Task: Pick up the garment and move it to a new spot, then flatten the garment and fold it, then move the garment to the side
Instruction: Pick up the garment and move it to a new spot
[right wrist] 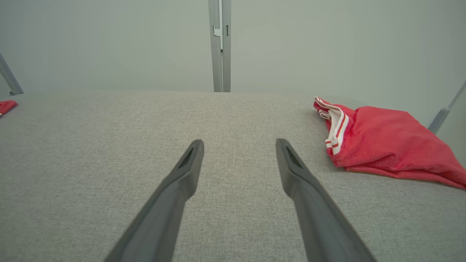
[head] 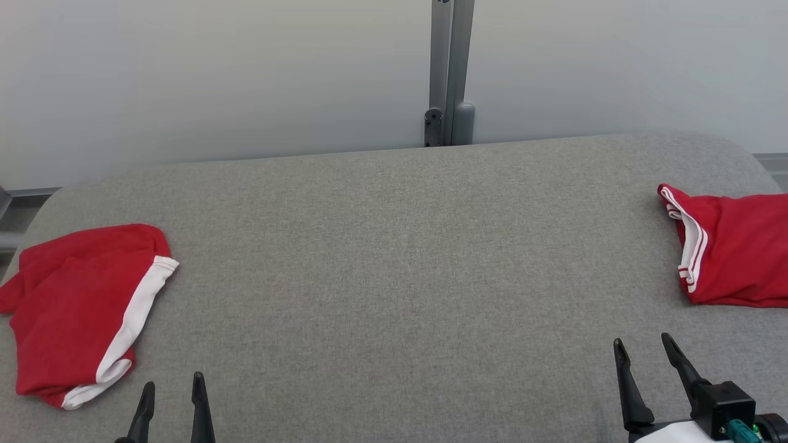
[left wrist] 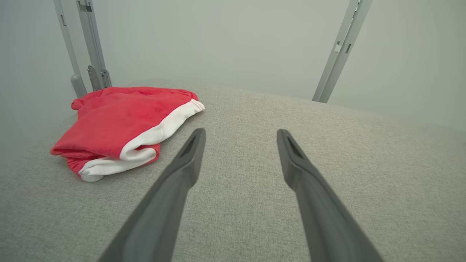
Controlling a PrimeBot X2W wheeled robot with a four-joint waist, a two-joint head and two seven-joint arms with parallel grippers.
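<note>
Two red garments point(head: 68, 307) point(head: 732, 252) are laid at opp. ends of counter point(head: 400, 246); left end effector point(head: 173, 379) & right end effector point(head: 641, 338) are spread wide, empty.

Head camera looks down on the grey table point(head: 394, 246); wrist cameras skim low across it.

On the table point(head: 394, 258), the left garment point(head: 74, 307) and the right garment point(head: 739, 252) lie at opposite ends, well apart.
</note>
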